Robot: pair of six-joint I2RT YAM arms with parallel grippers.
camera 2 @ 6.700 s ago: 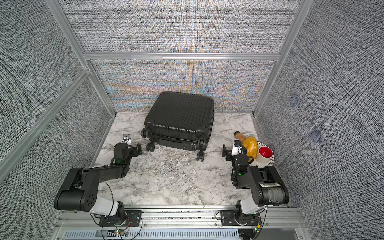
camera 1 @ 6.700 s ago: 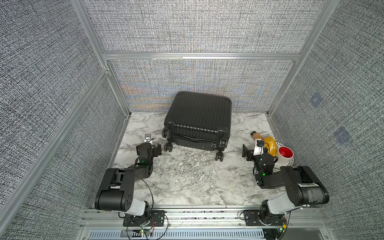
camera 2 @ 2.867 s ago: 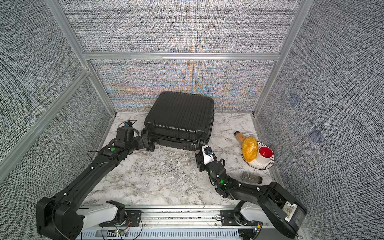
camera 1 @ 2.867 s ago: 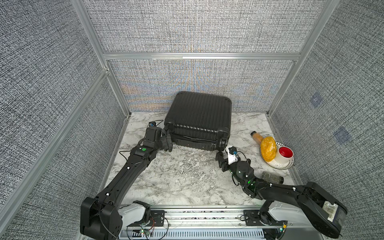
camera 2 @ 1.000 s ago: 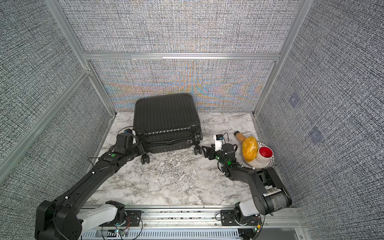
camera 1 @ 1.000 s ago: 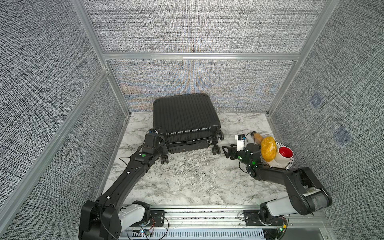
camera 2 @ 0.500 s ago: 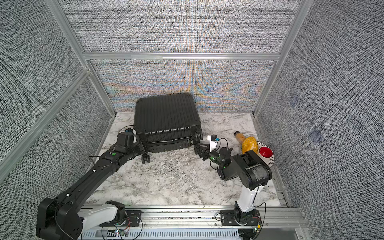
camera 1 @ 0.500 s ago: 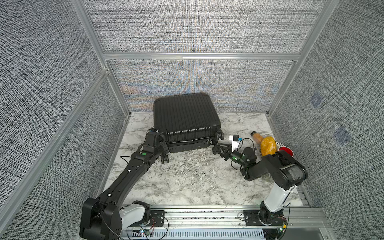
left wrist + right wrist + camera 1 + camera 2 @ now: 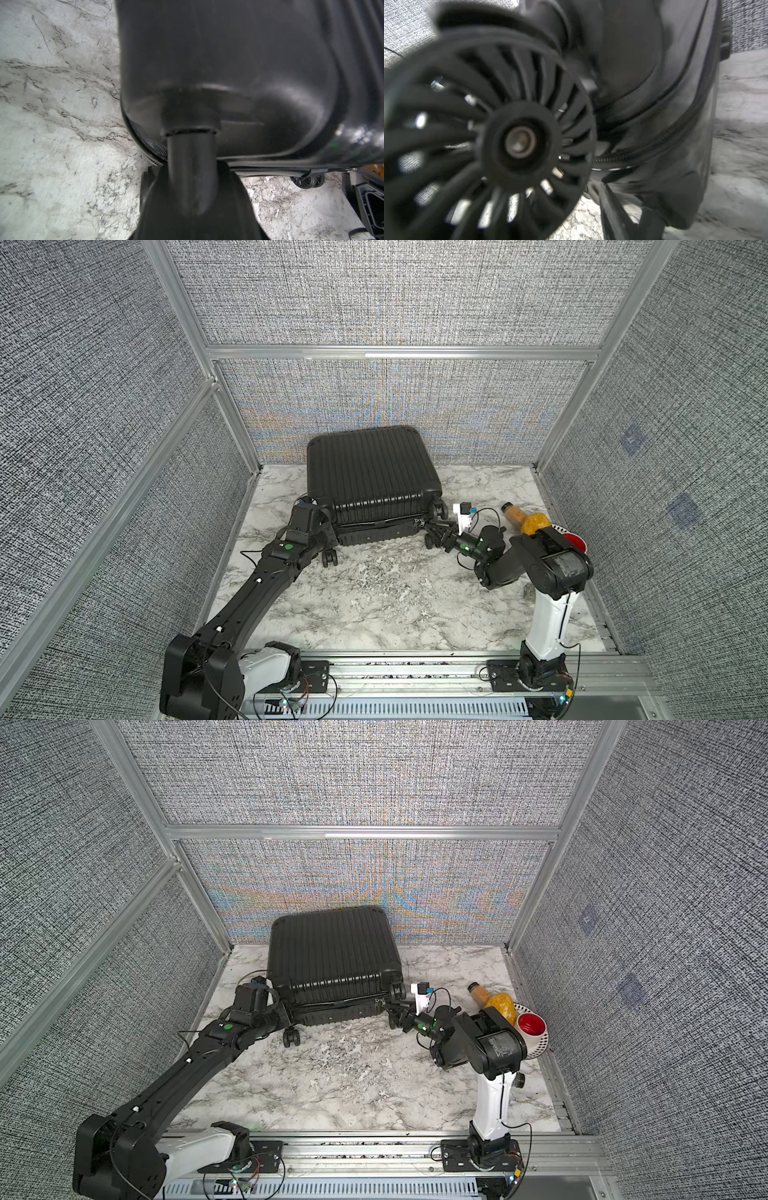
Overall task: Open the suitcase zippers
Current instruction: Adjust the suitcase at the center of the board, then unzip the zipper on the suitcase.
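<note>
The black ribbed suitcase (image 9: 370,472) (image 9: 330,952) lies flat at the back of the marble table. Along its near edge runs the zipper track (image 9: 612,160), with small metal pull tabs (image 9: 419,524) near the right corner. My left gripper (image 9: 322,526) (image 9: 279,1011) sits at the near left corner, shut on a wheel's stem (image 9: 190,166); its fingers are hidden. My right gripper (image 9: 434,533) (image 9: 397,1013) is at the near right corner, reaching to the pull tabs past a spoked wheel (image 9: 517,141) that fills the right wrist view. One finger (image 9: 612,207) shows beside that wheel.
A second left wheel (image 9: 329,558) stands free below the left gripper. To the right lie a bottle of orange liquid (image 9: 513,514), a yellow-orange lump (image 9: 536,522) and a white plate (image 9: 540,1048) with a red cup (image 9: 528,1025). Enclosure walls stand close on three sides.
The right arm has swung left from beside the plate to the suitcase's near right wheel, and its jaws are at the zipper pulls beside it. The left gripper has reached out to the suitcase's near left corner, and the suitcase has shifted slightly left.
</note>
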